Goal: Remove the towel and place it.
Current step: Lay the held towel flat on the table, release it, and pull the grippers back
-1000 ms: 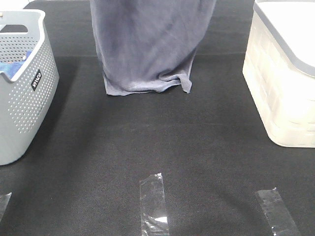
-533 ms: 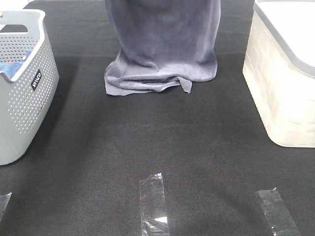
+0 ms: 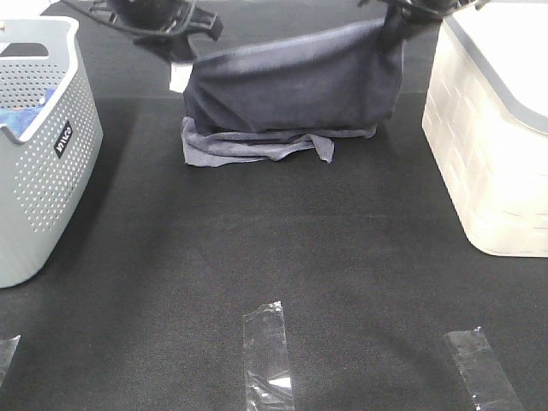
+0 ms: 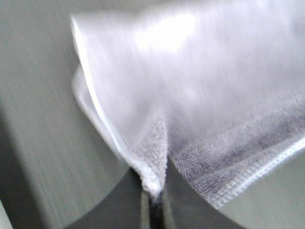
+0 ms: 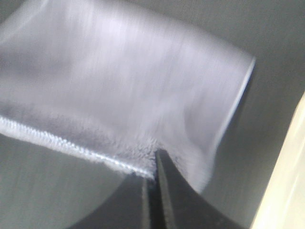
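The slate-grey towel hangs low over the black table at the back middle, stretched between both grippers, its lower part folded on the cloth. My left gripper is shut on the towel's left top corner. My right gripper is shut on the right top corner. Both wrist views are blurred and show the hemmed edge pinched between closed fingers.
A grey perforated basket with a blue cloth inside stands at the left. A cream lidded bin stands at the right. Strips of clear tape lie on the black table near the front.
Both grippers have come down into view with the towel. The towel has dropped and more of it folds onto the table.
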Robot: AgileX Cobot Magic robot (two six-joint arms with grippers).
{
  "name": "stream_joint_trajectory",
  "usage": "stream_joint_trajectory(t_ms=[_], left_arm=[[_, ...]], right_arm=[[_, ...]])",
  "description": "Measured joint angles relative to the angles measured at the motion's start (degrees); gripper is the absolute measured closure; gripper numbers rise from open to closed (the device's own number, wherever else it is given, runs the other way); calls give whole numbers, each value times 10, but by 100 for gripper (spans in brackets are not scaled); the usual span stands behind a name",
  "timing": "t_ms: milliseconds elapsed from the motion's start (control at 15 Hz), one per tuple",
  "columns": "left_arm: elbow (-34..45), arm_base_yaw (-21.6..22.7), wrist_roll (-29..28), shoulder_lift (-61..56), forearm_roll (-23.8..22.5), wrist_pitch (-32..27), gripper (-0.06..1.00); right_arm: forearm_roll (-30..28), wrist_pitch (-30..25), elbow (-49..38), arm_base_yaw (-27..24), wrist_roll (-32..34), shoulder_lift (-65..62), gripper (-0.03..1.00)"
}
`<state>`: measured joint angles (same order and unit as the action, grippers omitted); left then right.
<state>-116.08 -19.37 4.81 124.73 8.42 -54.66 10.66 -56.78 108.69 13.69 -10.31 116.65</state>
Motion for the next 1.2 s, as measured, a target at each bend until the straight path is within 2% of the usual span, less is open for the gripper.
stream_joint_trajectory(t_ms=[67, 133, 467, 733, 1200], left_arm=[[0, 0, 0, 0, 0, 0, 94], [0, -1, -3, -1, 14, -36, 94], [0, -19, -7, -2, 28, -120, 94], [6, -68, -33, -9, -11, -145, 94], [184, -145, -68, -120, -25, -149, 94]], right_arm=[[0, 0, 0, 0, 0, 0, 97], [1, -40, 0, 0, 1, -1, 97], [3, -115, -11, 0, 14, -5, 97], [3, -126, -49, 0, 21, -38, 97], [3, -125, -232, 0, 34, -168, 97]])
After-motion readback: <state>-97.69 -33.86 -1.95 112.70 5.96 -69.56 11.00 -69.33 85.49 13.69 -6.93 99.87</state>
